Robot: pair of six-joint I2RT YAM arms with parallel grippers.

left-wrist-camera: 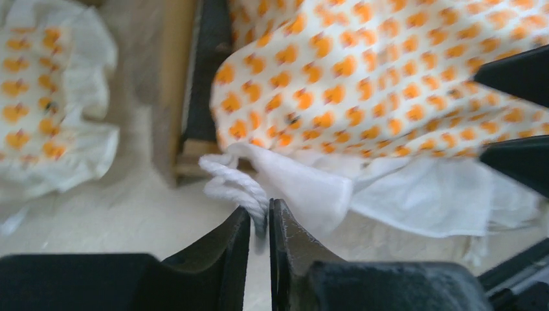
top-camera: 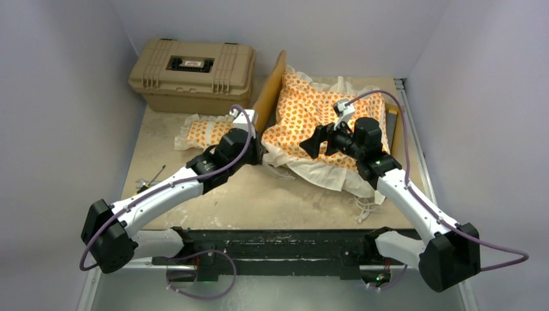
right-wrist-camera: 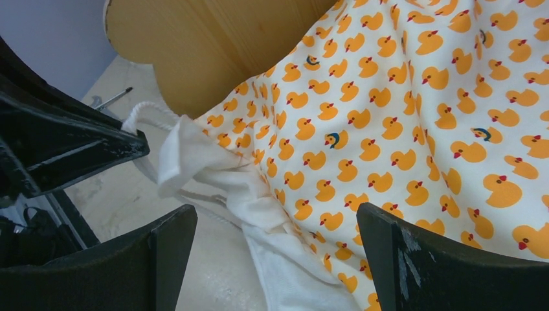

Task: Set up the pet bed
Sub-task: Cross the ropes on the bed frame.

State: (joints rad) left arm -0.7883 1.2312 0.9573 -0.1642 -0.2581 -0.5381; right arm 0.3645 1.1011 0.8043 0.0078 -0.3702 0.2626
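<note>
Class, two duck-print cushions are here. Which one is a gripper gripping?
The large mattress cushion on the wooden frame: the left gripper pinches its white corner cord. The small pillow lies apart on the table, ungripped.

One view high overhead, looking down; two wrist views close, facing each other, sharing the cushion (right-wrist-camera: 388,129) corner.

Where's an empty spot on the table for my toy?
The near middle of the table, in front of the mattress cushion, is bare. A patch lies left of the pillow, before the tan case. The bed frame crowds the back right.
</note>
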